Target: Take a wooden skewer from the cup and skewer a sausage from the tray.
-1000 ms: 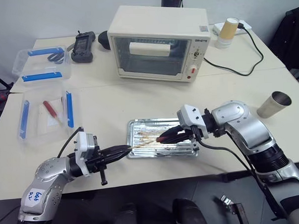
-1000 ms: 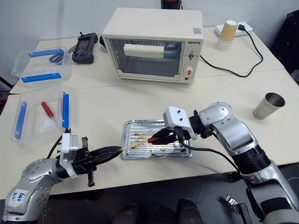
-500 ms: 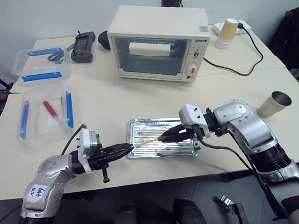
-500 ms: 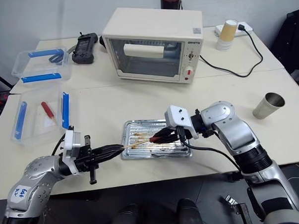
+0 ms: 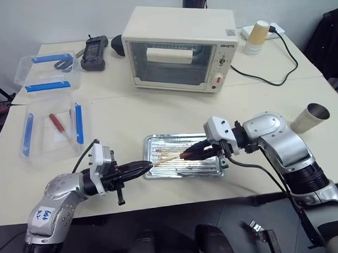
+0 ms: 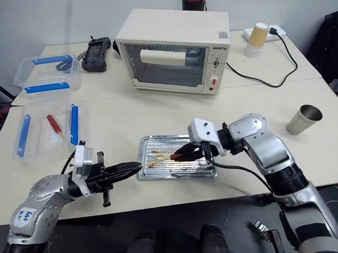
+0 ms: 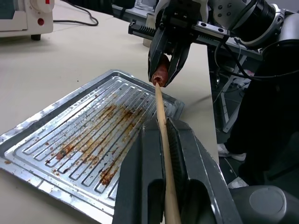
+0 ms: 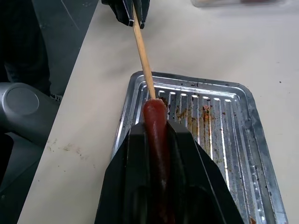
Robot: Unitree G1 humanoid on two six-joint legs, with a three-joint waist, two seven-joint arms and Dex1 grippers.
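Observation:
Above the greasy silver tray (image 5: 158,141), my left gripper (image 5: 145,167) is shut on the wooden skewer (image 5: 166,159), which points right toward the sausage. My right gripper (image 5: 191,154) is shut on the reddish-brown sausage (image 8: 155,123), held level over the tray. In the wrist views the skewer (image 7: 160,107) tip meets the sausage (image 7: 160,74) end; how deep it sits inside I cannot tell. The metal cup (image 5: 309,117) stands upright at the table's right side.
A cream toaster oven (image 5: 179,46) stands behind the tray, its cable (image 5: 268,77) running right. Two clear plastic boxes (image 5: 51,129) sit at the left, one holding a skewered sausage. A paper cup (image 5: 257,36) stands at the back right, a black device (image 5: 93,51) at the back left.
My left gripper has crept slightly toward the tray, bringing the skewer's tip onto the sausage's end. The right gripper has also crept slightly to the right.

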